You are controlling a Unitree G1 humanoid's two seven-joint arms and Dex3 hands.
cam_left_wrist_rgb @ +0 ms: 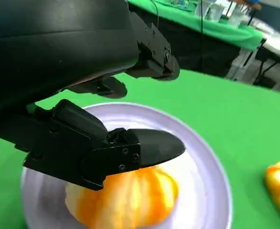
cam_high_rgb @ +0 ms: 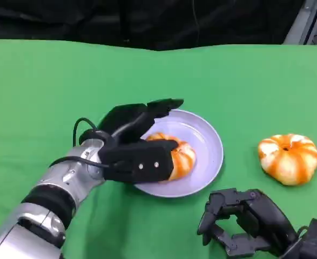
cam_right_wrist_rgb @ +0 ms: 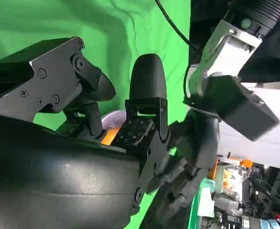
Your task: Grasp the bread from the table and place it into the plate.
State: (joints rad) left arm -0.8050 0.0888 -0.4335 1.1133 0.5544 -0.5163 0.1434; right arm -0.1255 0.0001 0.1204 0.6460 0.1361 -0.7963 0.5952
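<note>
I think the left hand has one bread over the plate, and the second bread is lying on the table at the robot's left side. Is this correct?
Not quite. The left hand has let go of one bread, which lies on the plate, and the second bread lies on the table at the robot's right side, beyond the right hand, as the head view shows.

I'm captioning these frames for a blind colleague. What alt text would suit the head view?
The robot's left hand reaches over a pale plate on a green table, its open fingers above an orange-and-white bread lying on the plate. A second similar bread sits on the table beside the plate, and the right hand rests nearby with curled fingers, holding nothing.
</note>
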